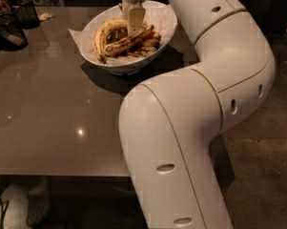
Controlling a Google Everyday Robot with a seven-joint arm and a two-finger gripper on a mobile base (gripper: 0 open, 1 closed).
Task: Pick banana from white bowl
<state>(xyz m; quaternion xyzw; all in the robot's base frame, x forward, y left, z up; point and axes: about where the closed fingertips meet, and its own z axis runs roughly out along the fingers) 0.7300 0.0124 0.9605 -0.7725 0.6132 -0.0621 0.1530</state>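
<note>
The white bowl (115, 67), lined with crinkled white paper, stands at the far middle of the brown table (47, 123). The banana (120, 45), long, nearly straight and brown-streaked, lies across the bowl's middle. A strongly arched, cleaner yellow banana (101, 34) lies left of it, and dark stubby pieces (150, 44) lie to the right. My gripper (135, 26) points straight down into the bowl and reaches the long banana's upper right part. The banana still rests in the bowl.
My large white arm (181, 128) fills the right and front of the view, hiding the table's right side. A black mesh cup (26, 11) and other dark items (5, 32) stand at the far left corner. Someone's foot (37, 209) shows under the table's front edge.
</note>
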